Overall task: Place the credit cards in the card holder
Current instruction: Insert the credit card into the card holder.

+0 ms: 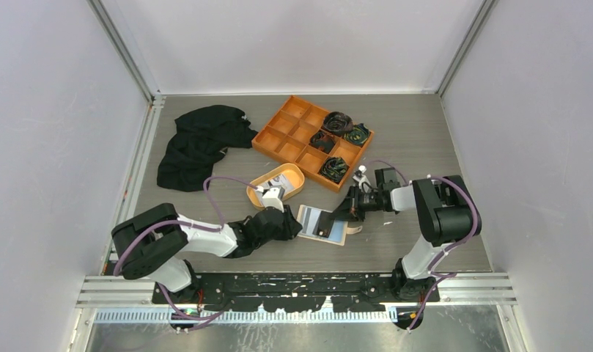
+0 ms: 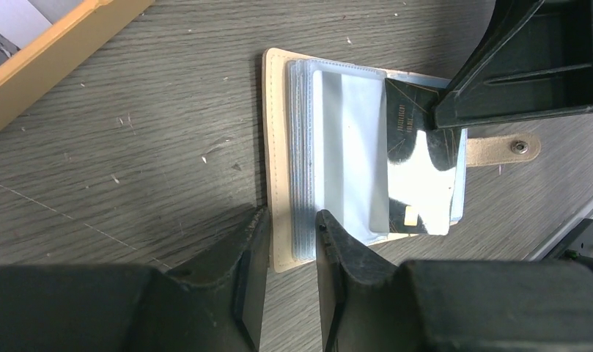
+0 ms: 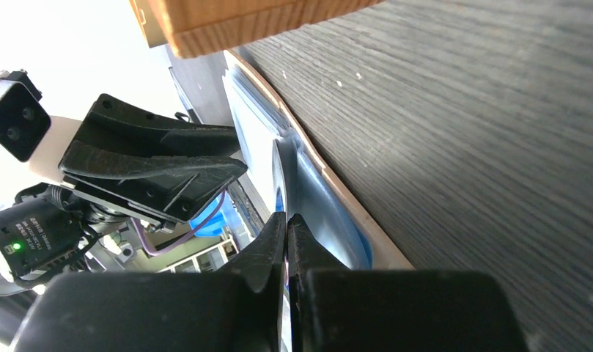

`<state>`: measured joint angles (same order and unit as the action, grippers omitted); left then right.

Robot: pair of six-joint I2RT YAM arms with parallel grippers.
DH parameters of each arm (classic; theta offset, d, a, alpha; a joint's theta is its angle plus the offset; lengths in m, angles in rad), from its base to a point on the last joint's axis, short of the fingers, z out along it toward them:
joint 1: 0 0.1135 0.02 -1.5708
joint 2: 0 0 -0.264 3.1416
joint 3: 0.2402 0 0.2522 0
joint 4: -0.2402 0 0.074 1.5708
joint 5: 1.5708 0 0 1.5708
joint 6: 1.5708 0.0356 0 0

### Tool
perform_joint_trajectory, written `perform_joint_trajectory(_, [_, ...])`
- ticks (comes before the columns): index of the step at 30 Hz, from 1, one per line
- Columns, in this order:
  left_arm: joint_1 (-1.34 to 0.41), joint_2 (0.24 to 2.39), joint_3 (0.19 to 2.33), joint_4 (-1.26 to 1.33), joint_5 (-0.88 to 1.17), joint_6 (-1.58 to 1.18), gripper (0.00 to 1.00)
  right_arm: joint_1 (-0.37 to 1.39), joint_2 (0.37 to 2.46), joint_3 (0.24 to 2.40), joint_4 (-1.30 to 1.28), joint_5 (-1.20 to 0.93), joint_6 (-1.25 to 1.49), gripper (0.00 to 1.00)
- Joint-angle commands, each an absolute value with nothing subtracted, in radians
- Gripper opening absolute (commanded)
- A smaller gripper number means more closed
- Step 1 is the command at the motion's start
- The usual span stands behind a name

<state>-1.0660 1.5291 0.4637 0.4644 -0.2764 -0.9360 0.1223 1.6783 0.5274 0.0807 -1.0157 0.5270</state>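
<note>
The beige card holder (image 1: 321, 224) lies open on the table, clear sleeves up (image 2: 278, 147). A black credit card (image 2: 410, 139) sits partly inside a sleeve, its upper right corner pinched by my right gripper (image 1: 346, 214), which is shut on it (image 3: 286, 216). The card shows edge-on (image 3: 277, 169) in the right wrist view. My left gripper (image 1: 297, 226) has its jaws narrowed around the holder's left edge and sleeve stack (image 2: 293, 218), both fingertips touching it. More credit cards (image 1: 278, 182) lie in the oval orange dish.
The oval orange dish (image 1: 258, 194) stands just behind my left gripper, its rim (image 2: 59, 44) close to the holder. A large orange divided tray (image 1: 287, 130) with dark bundles sits farther back. A black cloth (image 1: 198, 143) lies at the back left. The holder's snap tab (image 2: 502, 148) points right.
</note>
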Motion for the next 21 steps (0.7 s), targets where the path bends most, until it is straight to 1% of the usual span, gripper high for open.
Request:
perform_joint_trajectory(1, [-1.064, 1.571, 0.477, 0.439, -0.231, -0.918, 0.29, 0.124, 1.713, 0.524, 0.144, -1.008, 0.564, 0.01])
perform_joint_trajectory(10, [-1.064, 1.616, 0.503, 0.464, -0.176, -0.904, 0.27, 0.150, 1.762, 0.531, 0.262, -1.007, 0.637, 0.02])
perform_joint_trajectory(16, [-1.064, 1.654, 0.535, 0.476, -0.146, -0.889, 0.27, 0.175, 1.805, 0.573, 0.277, -1.027, 0.640, 0.08])
perform_joint_trajectory(17, [-1.064, 1.659, 0.542, 0.477, -0.142, -0.888, 0.27, 0.175, 1.810, 0.585, 0.264, -1.031, 0.629, 0.10])
perform_joint_trajectory(18, [-1.063, 1.663, 0.545, 0.479, -0.141, -0.887, 0.27, 0.175, 1.810, 0.598, 0.227, -1.034, 0.611, 0.15])
perform_joint_trajectory(21, [-1.063, 1.634, 0.533, 0.486, -0.162, -0.888, 0.28, 0.172, 1.787, 0.640, 0.092, -1.034, 0.532, 0.25])
